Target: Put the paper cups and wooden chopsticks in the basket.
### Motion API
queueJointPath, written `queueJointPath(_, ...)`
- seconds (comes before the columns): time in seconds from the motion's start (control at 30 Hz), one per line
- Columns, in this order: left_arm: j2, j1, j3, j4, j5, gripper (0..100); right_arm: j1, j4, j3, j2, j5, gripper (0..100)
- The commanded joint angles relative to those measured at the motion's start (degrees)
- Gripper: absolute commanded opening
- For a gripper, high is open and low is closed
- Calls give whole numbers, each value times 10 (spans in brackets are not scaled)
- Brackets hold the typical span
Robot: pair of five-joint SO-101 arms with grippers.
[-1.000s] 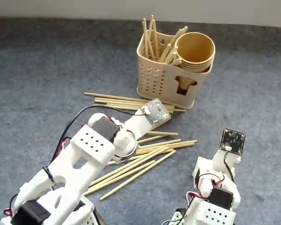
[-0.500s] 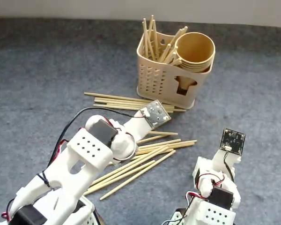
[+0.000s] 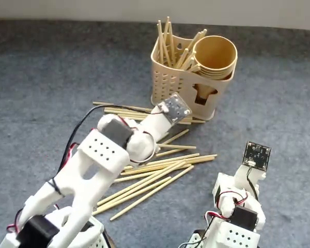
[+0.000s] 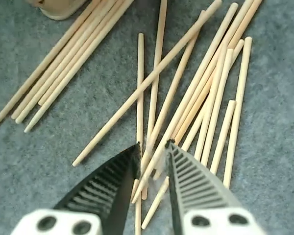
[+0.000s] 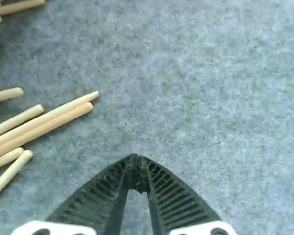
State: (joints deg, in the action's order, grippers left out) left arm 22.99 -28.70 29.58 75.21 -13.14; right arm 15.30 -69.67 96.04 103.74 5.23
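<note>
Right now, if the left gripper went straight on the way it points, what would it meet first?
Probably the loose wooden chopsticks under the left gripper, first the long chopstick running between its open fingertips; the grey carpet lies below them. Depth is unclear.

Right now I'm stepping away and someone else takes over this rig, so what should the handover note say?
Left gripper: slightly open, low over the loose chopsticks, tips straddling a couple. I cannot tell whether it grips one.
Right gripper: shut, empty, over bare grey mat.
Done: paper cups are stacked in the basket, with a bunch of chopsticks standing beside them.
Left: the scattered pile under the left arm, and a row of chopsticks lying on the mat in front of the basket.
</note>
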Motion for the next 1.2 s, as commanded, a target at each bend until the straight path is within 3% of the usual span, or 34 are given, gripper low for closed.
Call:
queueJointPath(0.0,-84,-2,-38,0,-7,95,7,-3,87,3,0,5)
queueJointPath(0.2,-188,-27,-54,-30,39,95,7,-3,87,3,0,5)
queueJointPath(0.53,-252,-106,-45,-92,95,95,7,-3,87,3,0,5)
queueJointPath(1.17,-294,-129,-26,-114,95,82,7,-3,87,3,0,5)
